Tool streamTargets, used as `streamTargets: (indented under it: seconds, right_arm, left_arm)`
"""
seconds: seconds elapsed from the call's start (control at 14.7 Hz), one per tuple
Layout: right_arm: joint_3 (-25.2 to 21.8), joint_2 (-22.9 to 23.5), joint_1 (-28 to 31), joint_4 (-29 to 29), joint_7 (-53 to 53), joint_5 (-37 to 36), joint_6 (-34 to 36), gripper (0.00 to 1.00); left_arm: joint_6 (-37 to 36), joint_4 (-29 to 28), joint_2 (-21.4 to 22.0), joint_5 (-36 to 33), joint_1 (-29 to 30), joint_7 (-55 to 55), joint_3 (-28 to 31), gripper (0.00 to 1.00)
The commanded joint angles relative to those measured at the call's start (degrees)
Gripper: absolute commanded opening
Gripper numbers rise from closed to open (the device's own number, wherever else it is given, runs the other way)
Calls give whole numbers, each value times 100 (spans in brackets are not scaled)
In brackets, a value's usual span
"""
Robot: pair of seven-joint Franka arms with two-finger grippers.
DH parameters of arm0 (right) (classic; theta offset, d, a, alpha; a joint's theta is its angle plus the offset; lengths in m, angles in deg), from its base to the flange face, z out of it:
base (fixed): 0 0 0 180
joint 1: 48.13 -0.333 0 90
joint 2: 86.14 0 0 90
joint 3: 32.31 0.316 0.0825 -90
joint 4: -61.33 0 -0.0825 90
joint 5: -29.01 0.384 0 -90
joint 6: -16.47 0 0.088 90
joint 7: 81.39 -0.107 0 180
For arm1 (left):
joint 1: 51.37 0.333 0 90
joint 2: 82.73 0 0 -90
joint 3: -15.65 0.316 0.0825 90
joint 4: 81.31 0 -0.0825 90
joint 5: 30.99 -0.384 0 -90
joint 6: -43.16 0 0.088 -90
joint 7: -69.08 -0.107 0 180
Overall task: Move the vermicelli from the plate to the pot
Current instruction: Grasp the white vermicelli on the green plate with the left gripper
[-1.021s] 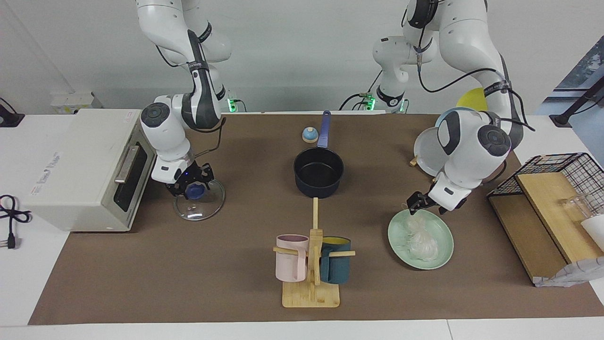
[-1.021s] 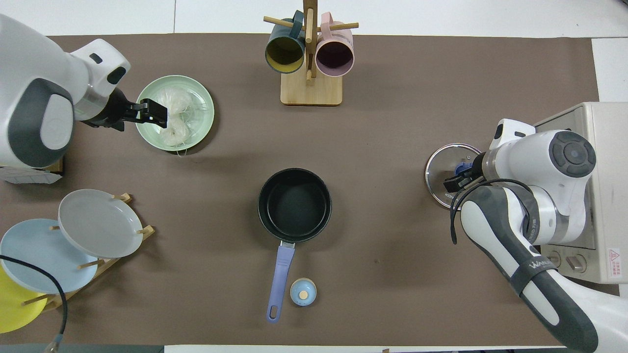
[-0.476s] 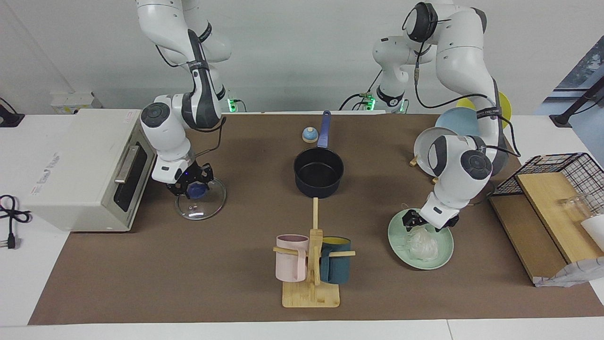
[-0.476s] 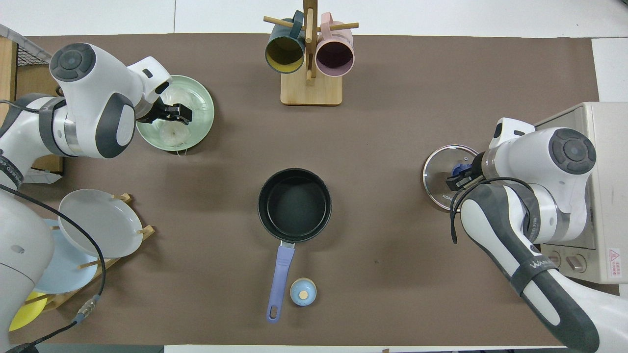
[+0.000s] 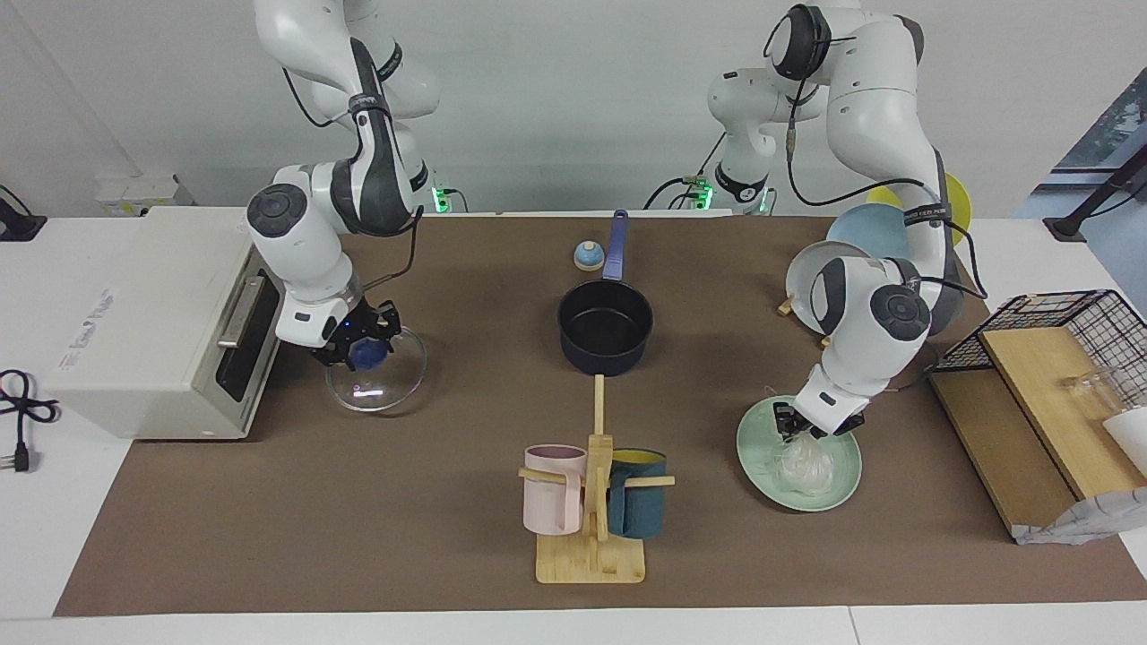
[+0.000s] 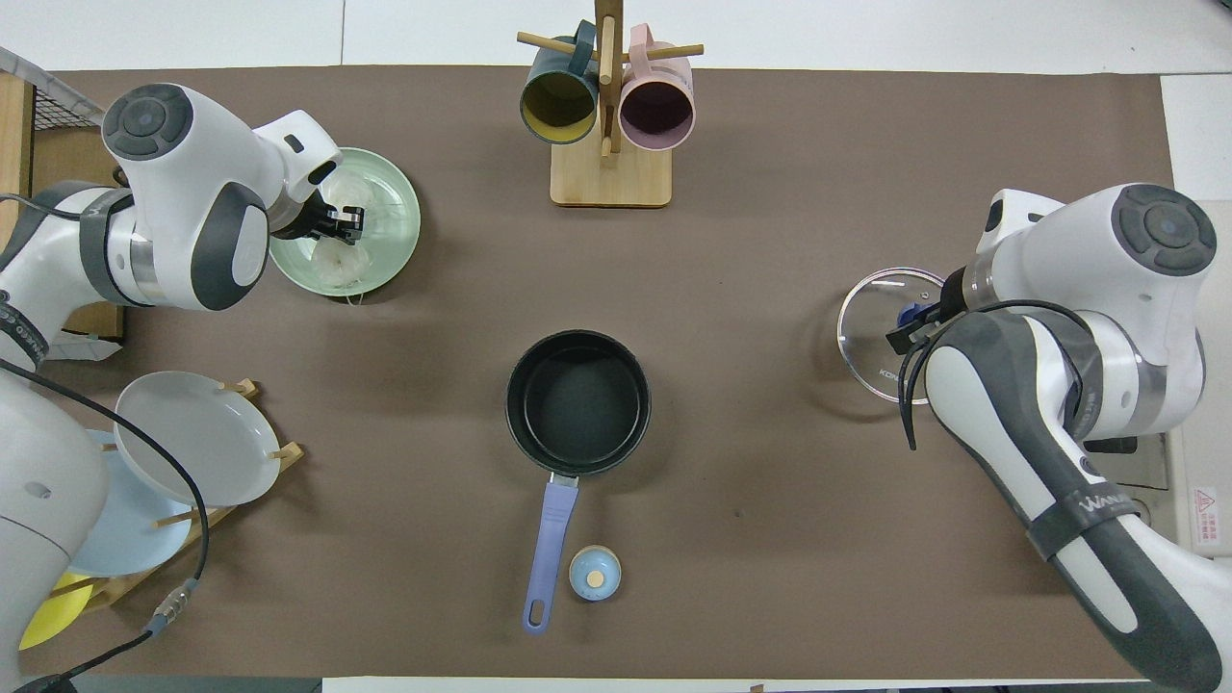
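The vermicelli (image 5: 804,463) lies as a white tangle on the mint-green plate (image 5: 840,488), which sits toward the left arm's end of the table, farther from the robots than the pot. My left gripper (image 5: 800,428) is down at the top of the tangle; in the overhead view the gripper (image 6: 345,223) covers part of the vermicelli (image 6: 332,271) on the plate (image 6: 399,217). The dark pot (image 5: 605,327) stands empty mid-table, its blue handle pointing toward the robots; it also shows in the overhead view (image 6: 578,401). My right gripper (image 5: 363,348) is shut on the blue knob of a glass lid (image 5: 381,381), holding it just above the table.
A toaster oven (image 5: 152,313) stands at the right arm's end. A wooden mug rack (image 5: 591,502) with two mugs stands farther from the robots than the pot. A plate rack (image 5: 811,287), a wire basket (image 5: 1066,331) and a small blue knob-like object (image 5: 588,257) are also on the table.
My left gripper has come down onto the vermicelli. My right gripper has lifted and tilted the glass lid slightly off the table.
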Motion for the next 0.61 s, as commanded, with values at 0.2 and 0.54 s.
streamTargets:
  seconds: [0.2,0.54]
  right_arm:
    - [60,-167,-57,-771,-553,120,1196,28]
    - [78,-764,-171,-974,-825,120,2164,28]
  left_arm:
    - [-1504,1130,182,453,-43,-3,-77,0]
    - [-3177,1572,1226,1309,-261,848,-287,0]
